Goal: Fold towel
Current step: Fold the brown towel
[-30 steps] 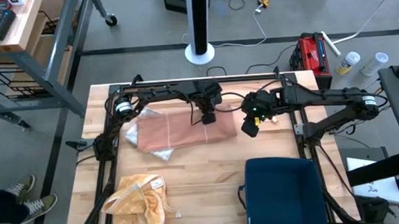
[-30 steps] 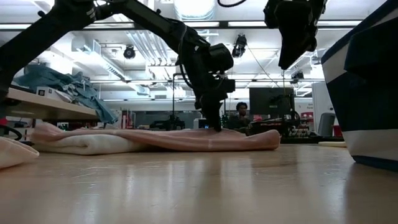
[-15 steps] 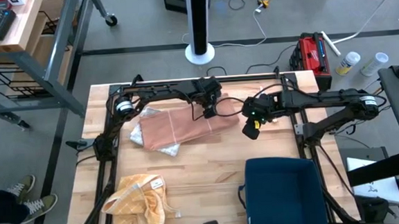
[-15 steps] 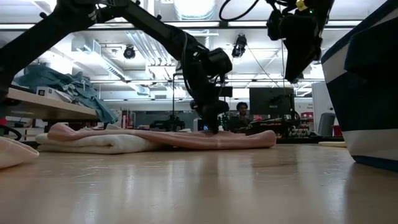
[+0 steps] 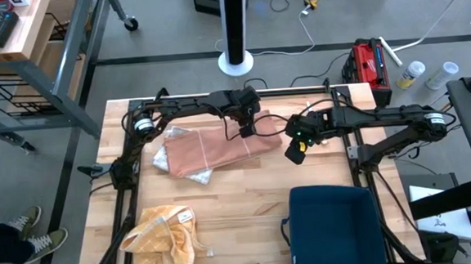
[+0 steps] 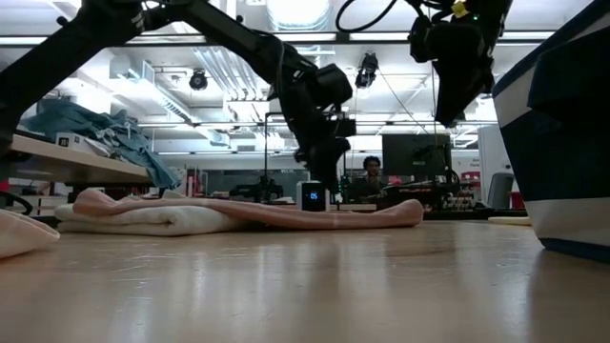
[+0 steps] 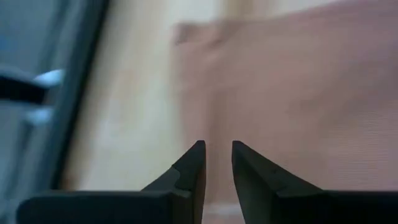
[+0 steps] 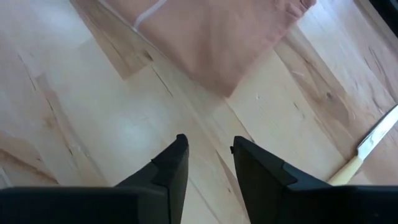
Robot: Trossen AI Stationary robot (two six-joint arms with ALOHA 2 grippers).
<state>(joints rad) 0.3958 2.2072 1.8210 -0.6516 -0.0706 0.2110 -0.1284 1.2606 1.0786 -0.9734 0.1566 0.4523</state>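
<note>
No readable labels. Your pink towel (image 5: 213,150) lies folded at the table's far centre, long axis left-right. Left gripper (image 5: 246,133) hangs just above its far right part, fingers slightly parted, empty. Right gripper (image 5: 295,151) hovers right of it, parted, empty. Blue bin (image 5: 334,224) near right, contents unclear.

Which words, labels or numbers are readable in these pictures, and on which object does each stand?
None can be read with certainty.
Small lit display behind the pink towel: glowing digits, too small to read.
White tag on the yellow cloth: print too small to read.
</note>
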